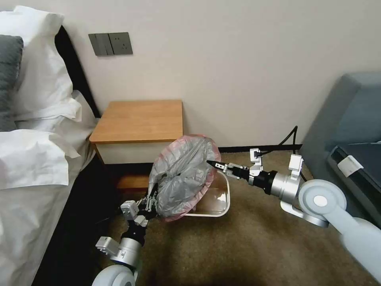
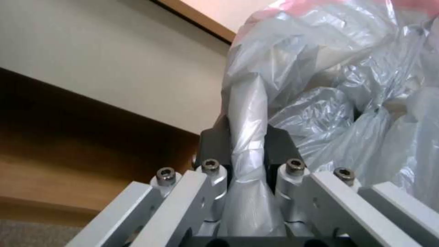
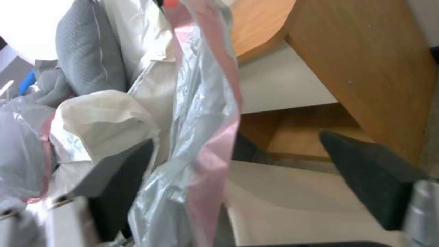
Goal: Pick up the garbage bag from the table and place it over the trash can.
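1. The left end effector is clamped on a twisted fold of the garbage bag, at its lower near edge.
2. The right end effector has its fingers apart, straddling the bag's pink rim on the far side without pinching it.
3. The bag hangs opened over the trash can, off the worktop and not yet seated on the can's rim.
4. Risk: with only one firm hold, the thin plastic could slip off the right fingers and collapse, or tear if stretched unevenly over the corners.
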Motion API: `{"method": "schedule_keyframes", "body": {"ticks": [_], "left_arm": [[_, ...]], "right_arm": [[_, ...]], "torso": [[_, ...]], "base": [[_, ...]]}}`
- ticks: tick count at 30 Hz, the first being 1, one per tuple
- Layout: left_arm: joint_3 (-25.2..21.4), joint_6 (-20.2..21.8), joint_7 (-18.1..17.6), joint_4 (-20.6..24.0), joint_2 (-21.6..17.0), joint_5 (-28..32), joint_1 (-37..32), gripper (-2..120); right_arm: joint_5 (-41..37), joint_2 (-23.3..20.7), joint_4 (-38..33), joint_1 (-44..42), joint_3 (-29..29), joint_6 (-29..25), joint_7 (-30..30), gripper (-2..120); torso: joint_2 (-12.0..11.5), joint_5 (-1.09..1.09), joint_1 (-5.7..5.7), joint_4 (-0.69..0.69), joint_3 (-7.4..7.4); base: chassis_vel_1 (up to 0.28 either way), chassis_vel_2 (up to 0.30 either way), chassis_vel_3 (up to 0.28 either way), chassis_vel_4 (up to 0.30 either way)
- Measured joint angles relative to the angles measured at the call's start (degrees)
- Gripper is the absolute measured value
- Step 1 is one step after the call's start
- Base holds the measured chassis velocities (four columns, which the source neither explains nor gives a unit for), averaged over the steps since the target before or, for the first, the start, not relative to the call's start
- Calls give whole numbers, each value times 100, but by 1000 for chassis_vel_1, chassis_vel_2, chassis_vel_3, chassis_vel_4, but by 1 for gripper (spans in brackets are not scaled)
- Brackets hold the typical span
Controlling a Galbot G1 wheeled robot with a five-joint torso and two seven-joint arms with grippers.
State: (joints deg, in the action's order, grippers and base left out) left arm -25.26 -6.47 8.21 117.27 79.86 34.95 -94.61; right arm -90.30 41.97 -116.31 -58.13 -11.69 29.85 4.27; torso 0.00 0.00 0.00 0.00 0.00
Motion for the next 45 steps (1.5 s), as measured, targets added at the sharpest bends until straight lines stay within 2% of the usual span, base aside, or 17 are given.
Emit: {"method": "schedule_keyframes", "body": {"ticks": [4,5,7,9,11,13,14,15,16,19,23,25,45], "left_arm": [[27,-6,20,0,13,-20,14,10],[38,-10,27,-2,21,-32,25,10],[38,-10,27,-2,21,-32,25,10],[54,-14,29,-33,32,-49,48,10],[56,-14,29,-34,33,-50,52,10],[57,-15,29,-42,34,-51,68,10],[58,-15,29,-43,34,-51,72,10],[58,-16,29,-44,34,-52,74,10],[58,-16,29,-44,34,-52,74,10],[58,-18,28,-45,34,-52,74,10],[57,-18,27,-45,35,-51,73,10],[57,-21,26,-47,40,-50,75,10],[13,-24,11,-74,38,140,67,10]], "right_arm": [[-120,-20,12,43,41,4,-81,80],[-144,-34,21,58,56,4,-92,73],[-144,-34,21,58,56,4,-92,73],[-162,-52,25,62,58,2,-94,57],[-162,-53,24,59,57,1,-94,53],[-162,-46,20,52,56,-1,-94,42],[-161,-43,19,52,58,-2,-94,41],[-156,-31,17,62,78,-3,-92,33],[-156,-31,17,62,78,-3,-92,33],[-145,-9,22,107,131,-5,-82,19],[-138,1,23,122,153,-6,-79,10],[-135,1,17,124,158,-9,-73,0],[-55,-206,173,406,-104,-26,-116,0]], "torso": [[0,0,0,0,0],[0,0,0,0,0],[0,0,0,0,0],[0,0,0,0,0],[0,0,0,0,0],[0,0,0,0,0],[0,0,0,0,0],[0,0,0,0,0],[0,0,0,0,0],[0,0,0,0,0],[0,0,0,0,0],[0,0,0,0,0],[0,0,0,0,0]], "base": [[0,0,0,0],[0,0,0,0],[0,0,0,0],[0,0,0,0],[0,0,0,0],[0,0,0,0],[0,0,0,0],[0,0,0,0],[0,0,0,0],[0,0,0,0],[0,0,0,0],[0,0,0,0],[0,0,0,0]]}}
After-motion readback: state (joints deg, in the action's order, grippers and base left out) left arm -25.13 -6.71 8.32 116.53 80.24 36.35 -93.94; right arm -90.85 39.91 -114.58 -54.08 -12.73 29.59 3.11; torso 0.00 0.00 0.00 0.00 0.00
